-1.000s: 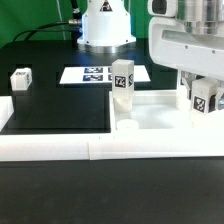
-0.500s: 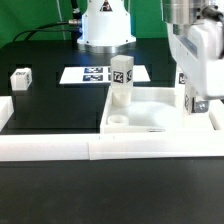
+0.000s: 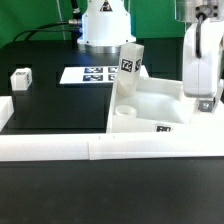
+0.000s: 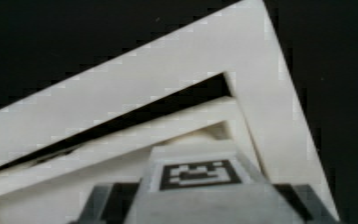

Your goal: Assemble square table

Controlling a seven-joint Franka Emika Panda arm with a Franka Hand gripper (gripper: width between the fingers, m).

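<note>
Slab lifted and tilted, one leg clamped.
Your end effector (image 3: 203,98) is clamped on a leg at the square table (image 3: 150,105) slab's right corner; one leg (image 3: 128,72) leans at 10 o'clock, another leg (image 3: 20,79) sits well apart.

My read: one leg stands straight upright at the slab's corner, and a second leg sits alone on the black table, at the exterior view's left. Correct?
Not quite. The leg at the slab's corner is not upright: the exterior view shows it leaning toward that view's right, on the slab, which itself sits tilted. The rest holds: the second leg sits alone on the black table at the exterior view's left.
</note>
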